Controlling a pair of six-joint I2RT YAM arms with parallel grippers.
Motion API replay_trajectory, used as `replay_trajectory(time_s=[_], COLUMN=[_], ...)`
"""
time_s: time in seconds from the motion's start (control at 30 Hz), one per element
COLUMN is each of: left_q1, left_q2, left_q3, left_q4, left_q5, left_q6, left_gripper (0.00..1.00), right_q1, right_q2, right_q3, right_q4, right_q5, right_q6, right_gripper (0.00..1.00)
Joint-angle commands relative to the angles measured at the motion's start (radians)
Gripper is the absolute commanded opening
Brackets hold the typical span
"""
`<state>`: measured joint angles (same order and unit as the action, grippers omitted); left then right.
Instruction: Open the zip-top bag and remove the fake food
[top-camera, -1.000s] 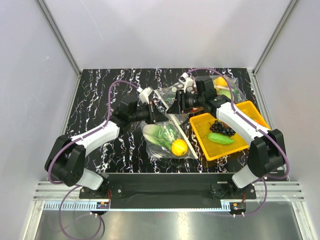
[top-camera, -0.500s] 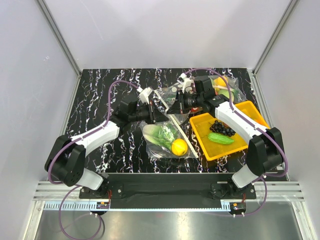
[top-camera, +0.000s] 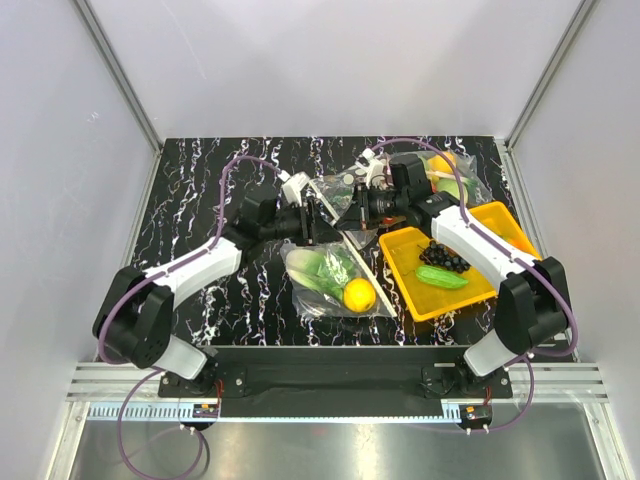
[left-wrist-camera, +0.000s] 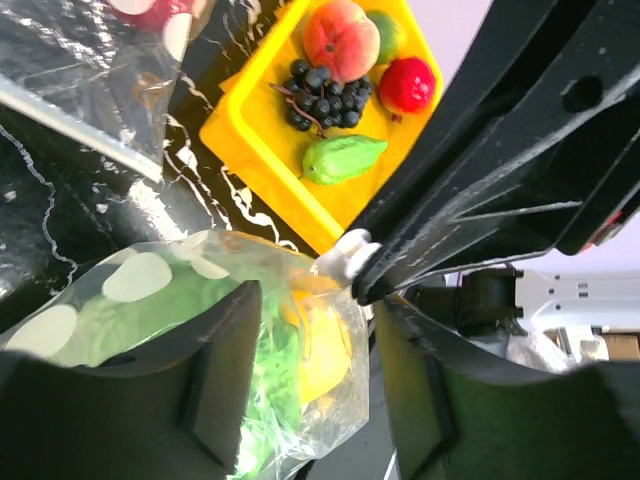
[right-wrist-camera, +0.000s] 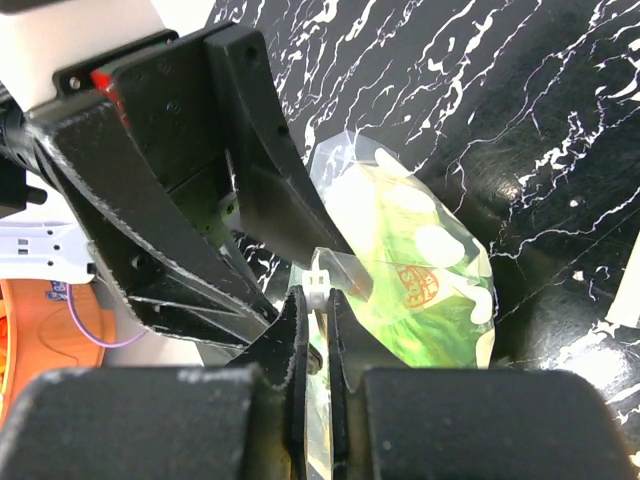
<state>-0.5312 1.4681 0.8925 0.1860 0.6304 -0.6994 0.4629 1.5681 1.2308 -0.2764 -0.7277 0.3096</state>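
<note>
The zip-top bag (top-camera: 335, 282) lies at the table's front middle, clear with white dots. Inside it I see the fake food: green lettuce (top-camera: 322, 270) and a yellow lemon (top-camera: 358, 294). My right gripper (right-wrist-camera: 317, 300) is shut on the small white zip slider (right-wrist-camera: 318, 278) at the bag's mouth, which is lifted off the table. In the left wrist view the same slider (left-wrist-camera: 345, 255) shows pinched in the right arm's black fingers. My left gripper (left-wrist-camera: 320, 310) stands open just beside them, its fingers on either side of the bag (left-wrist-camera: 300, 350) below, without touching it.
A yellow tray (top-camera: 497, 225) at the right holds a peach (left-wrist-camera: 335, 38), black grapes (left-wrist-camera: 320, 90) and a cucumber (left-wrist-camera: 343, 158). A dark bag with big dots (top-camera: 335, 188) lies behind the grippers. A clear bag of fruit (top-camera: 450, 175) sits at the back right.
My right gripper has shut on the zip slider. My left gripper has since opened and let go of the bag's mouth, shifting slightly toward the back.
</note>
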Motion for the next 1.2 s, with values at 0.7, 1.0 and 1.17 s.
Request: replay_trajectory(time_s=[0.7,1.0,1.17], left_q1=[-0.001,0.030,0.034], left_q2=[-0.008,-0.032,-0.038], left_q3=[0.026,0.020,0.016], left_q4=[0.026,0.041,0.053], left_q5=[0.018,0.037,0.054], left_q6=[0.038,0.009,-0.005], left_gripper=[0.00,0.00,0.00], right_q1=[0.011,0.011,0.011], right_q2=[-0.152,-0.184,-0.187], right_q3=[-0.096,-0.142,-0.145], right_q4=[-0.033,-0.064,-0.078], right_q5=[0.042,0.070,0.071], right_q6=[0.006,-0.010,-0.021], right_gripper=[0.02,0.02,0.02])
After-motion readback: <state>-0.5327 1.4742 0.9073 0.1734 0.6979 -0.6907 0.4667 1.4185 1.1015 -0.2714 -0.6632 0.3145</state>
